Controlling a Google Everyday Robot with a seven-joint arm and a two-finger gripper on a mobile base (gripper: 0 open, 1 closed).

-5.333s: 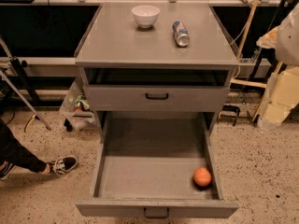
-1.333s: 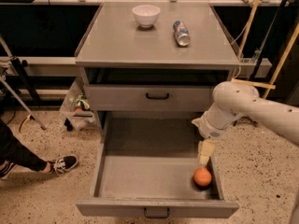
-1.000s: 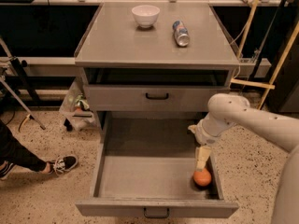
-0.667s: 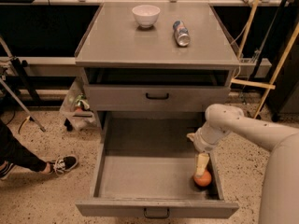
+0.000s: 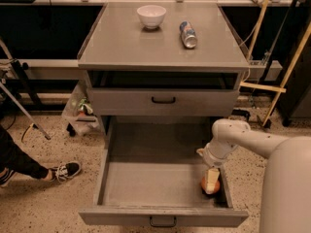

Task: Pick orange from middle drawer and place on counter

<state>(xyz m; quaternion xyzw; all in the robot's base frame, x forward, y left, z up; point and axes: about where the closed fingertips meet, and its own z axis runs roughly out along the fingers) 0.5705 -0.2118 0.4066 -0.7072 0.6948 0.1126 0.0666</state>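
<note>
The orange (image 5: 217,185) lies in the near right corner of the open middle drawer (image 5: 155,183), mostly hidden behind my gripper. My gripper (image 5: 212,179) has reached down into the drawer from the right and sits right over the orange, with a cream part of it covering the fruit's middle. The white arm (image 5: 252,142) comes in from the lower right. The counter (image 5: 141,45) is the grey top of the cabinet, above and behind.
A white bowl (image 5: 151,15) and a silver-and-blue can (image 5: 188,34) lying on its side are at the back of the counter. The upper drawer (image 5: 163,101) is shut. A person's leg and black shoe (image 5: 64,170) are on the floor at left, near tripod legs (image 5: 24,108).
My arm has come in from the right and lowered into the drawer. The gripper moved from above the orange down onto it. The orange has stayed in place.
</note>
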